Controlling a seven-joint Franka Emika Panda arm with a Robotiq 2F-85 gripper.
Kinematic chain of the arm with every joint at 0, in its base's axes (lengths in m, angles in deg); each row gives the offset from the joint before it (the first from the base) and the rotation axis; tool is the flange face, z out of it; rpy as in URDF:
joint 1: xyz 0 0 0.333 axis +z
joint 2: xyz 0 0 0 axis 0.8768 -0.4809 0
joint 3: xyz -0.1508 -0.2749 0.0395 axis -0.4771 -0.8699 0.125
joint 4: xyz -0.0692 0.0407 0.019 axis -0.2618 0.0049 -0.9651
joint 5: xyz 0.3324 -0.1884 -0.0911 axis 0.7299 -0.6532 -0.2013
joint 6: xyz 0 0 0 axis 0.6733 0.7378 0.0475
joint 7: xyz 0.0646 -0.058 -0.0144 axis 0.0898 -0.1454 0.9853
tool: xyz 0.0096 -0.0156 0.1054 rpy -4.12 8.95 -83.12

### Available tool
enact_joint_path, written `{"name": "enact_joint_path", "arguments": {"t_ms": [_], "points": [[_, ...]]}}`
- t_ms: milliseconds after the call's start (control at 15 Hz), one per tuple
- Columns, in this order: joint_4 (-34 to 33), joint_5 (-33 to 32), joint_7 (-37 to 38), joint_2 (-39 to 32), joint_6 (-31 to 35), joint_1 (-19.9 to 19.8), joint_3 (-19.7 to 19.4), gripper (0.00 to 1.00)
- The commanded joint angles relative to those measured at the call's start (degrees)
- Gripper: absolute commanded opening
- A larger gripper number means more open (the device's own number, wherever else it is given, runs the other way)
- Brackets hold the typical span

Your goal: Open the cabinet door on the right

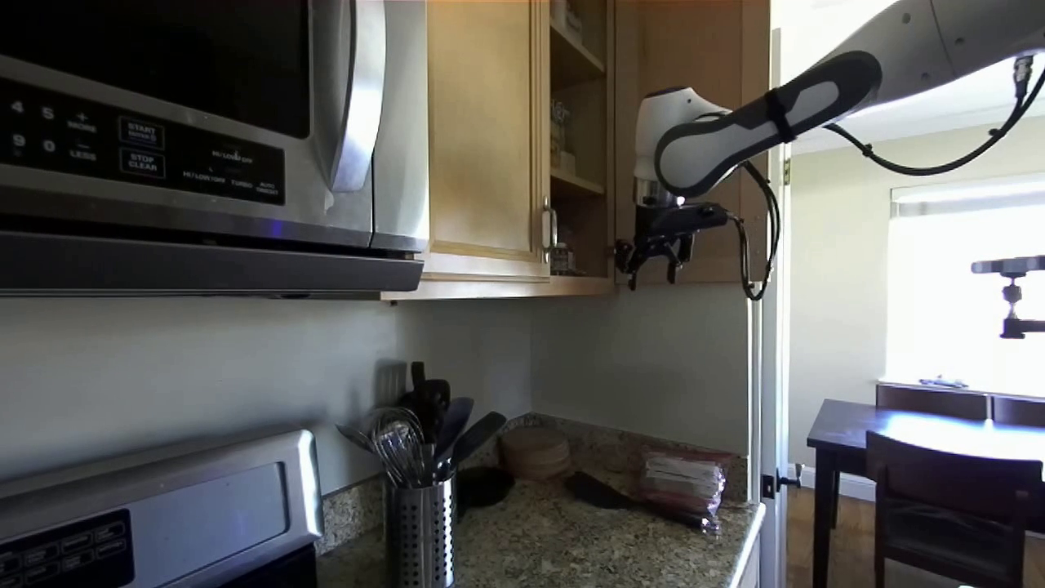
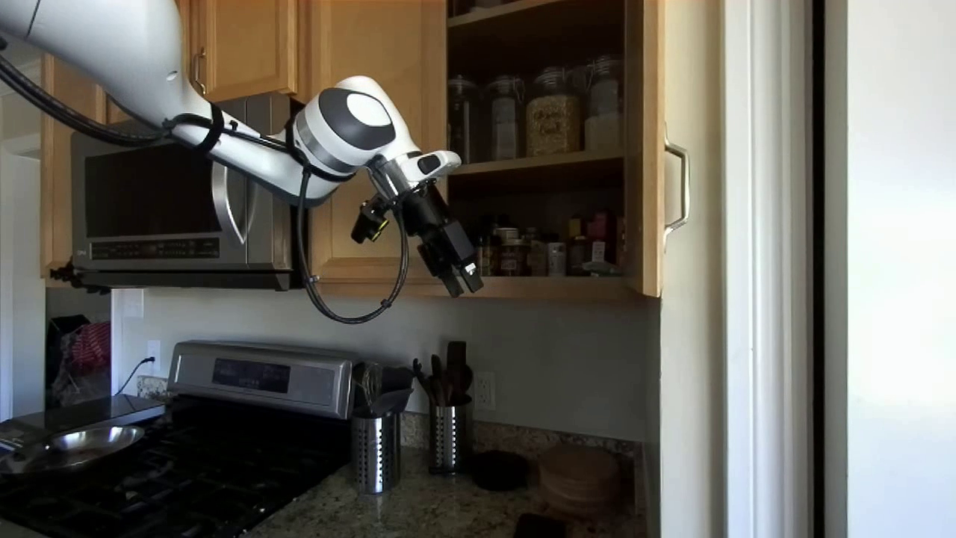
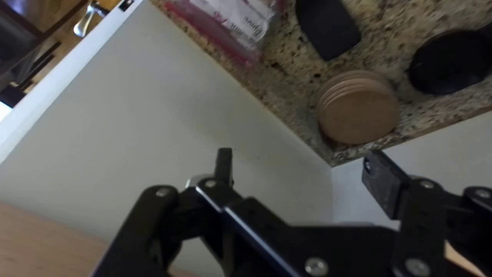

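The tan right-hand cabinet door stands swung open; its inner face (image 1: 694, 237) and its edge (image 2: 653, 149) show in the exterior views. Its silver handle (image 2: 678, 187) is on the outer side, away from the gripper. The wider matching door (image 1: 490, 122) is shut and also shows in an exterior view (image 2: 373, 37). My gripper (image 1: 653, 278) is open and empty, pointing down in front of the cabinet opening, apart from the handle. It also shows in an exterior view (image 2: 464, 285). In the wrist view, the fingers (image 3: 298, 157) are wide apart with nothing between them.
Shelves hold jars (image 2: 553, 123) and spice bottles (image 2: 515, 254). A microwave (image 1: 188, 122) is left of the cabinets. Below are a granite counter (image 1: 555, 547), utensil holders (image 1: 420, 531), round wooden boards (image 3: 359, 111) and a plastic bag (image 1: 682, 482). A wall (image 3: 153, 115) meets the counter.
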Motion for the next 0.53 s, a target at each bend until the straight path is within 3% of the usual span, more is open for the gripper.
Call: {"name": "enact_joint_path", "arguments": {"t_ms": [0, 67, 467], "points": [[-0.3, 11.8, -10.0, -0.2, -1.5, 0.7, -0.4, 1.00], [-0.2, 7.5, -6.0, -0.3, -0.4, -0.5, 0.6, 1.00], [-0.2, 8.1, -6.7, -0.5, -0.4, -0.5, 0.6, 1.00]]}}
